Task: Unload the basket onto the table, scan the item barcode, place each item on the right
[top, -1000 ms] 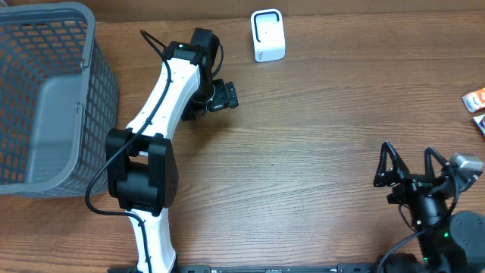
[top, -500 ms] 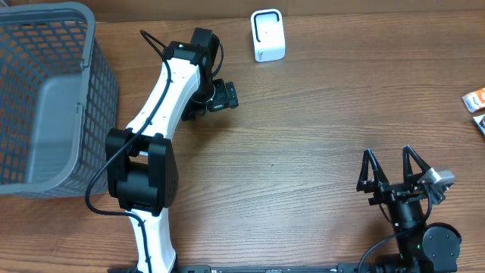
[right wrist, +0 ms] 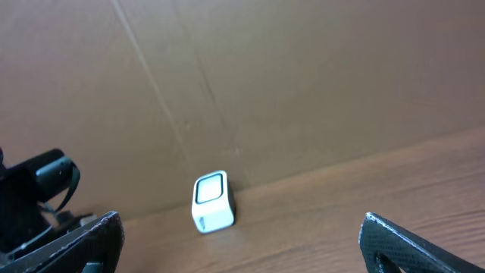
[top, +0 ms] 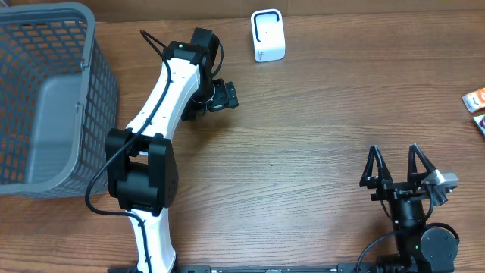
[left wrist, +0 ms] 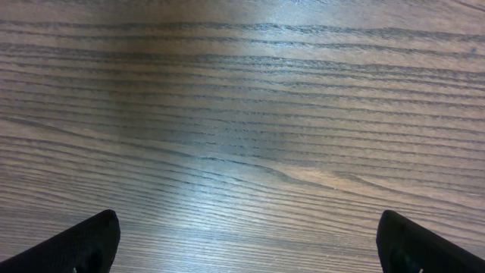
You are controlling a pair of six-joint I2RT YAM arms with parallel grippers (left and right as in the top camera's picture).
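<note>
Two small packets (top: 475,98), likely the items, lie at the overhead's right edge, up and right of the right arm (top: 413,208), whose jaws stand wide and empty. The left arm (top: 170,91) is well apart from them. Their long axis is cut off.

Left wrist: wide jaws over bare worktop (left wrist: 242,114).

Right wrist: wide jaws; the scanner (right wrist: 211,202) shows, lower left of centre, and part of the left arm.

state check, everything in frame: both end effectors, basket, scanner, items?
left end effector: open, empty.
right end effector: open, empty.
basket: upright at the left side, looks empty.
scanner: standing upright at the far side, nothing in front of it.
orange packet: lying at the right edge, not gripped.
second packet: just below it, cut off by the frame, not gripped.
</note>
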